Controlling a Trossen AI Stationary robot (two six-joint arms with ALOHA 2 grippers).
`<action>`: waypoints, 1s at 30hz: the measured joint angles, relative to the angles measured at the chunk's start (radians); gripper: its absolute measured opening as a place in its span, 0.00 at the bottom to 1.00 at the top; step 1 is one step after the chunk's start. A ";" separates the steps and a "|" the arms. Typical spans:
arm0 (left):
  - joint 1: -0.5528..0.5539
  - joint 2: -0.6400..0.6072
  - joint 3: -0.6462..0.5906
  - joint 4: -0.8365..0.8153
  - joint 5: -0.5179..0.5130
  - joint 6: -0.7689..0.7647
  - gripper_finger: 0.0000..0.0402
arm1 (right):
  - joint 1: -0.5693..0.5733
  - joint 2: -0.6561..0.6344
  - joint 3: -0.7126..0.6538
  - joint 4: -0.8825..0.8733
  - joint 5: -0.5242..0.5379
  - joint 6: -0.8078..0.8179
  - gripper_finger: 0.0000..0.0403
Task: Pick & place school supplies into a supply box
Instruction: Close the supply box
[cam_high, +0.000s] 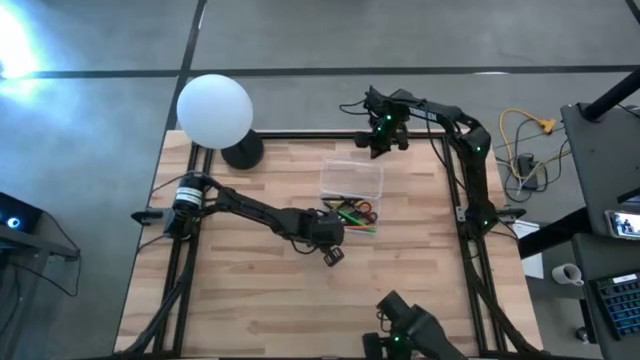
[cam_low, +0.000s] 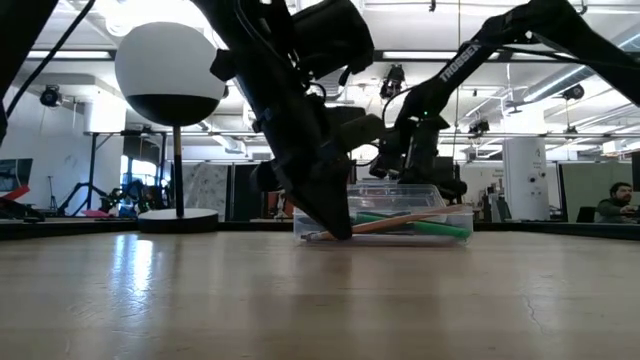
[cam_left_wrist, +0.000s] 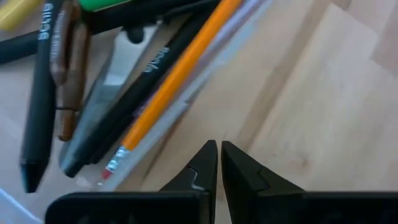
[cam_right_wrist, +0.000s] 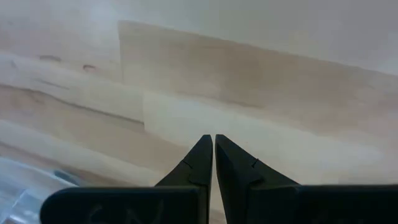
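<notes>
Left hand sits closed and empty right beside the pile of pens and an orange pencil in the clear supply box. They look light, stiff, and slick; I'd pinch mid-shaft. Right hand is closed too, at the far edge.

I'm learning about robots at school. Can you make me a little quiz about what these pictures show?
1. True or false: the left gripper has its fingers shut beside the pile of pens and pencils.
2. What stands at the table's far left corner? A) a round white globe lamp B) a red bucket C) a stack of books
3. Fill in: the small clear plastic box holds the pile beside the ____ gripper.

Key: 1 true; 2 A; 3 left.
</notes>
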 joint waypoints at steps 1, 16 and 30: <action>0.003 0.000 -0.002 0.000 -0.001 0.000 0.02 | 0.000 -0.006 0.000 -0.003 -0.004 -0.003 0.03; 0.044 0.001 -0.007 0.008 0.002 0.030 0.02 | 0.043 -0.036 -0.005 -0.062 -0.068 -0.087 0.03; 0.046 0.001 -0.007 0.012 0.002 0.044 0.02 | 0.072 -0.137 -0.005 -0.110 -0.113 -0.113 0.03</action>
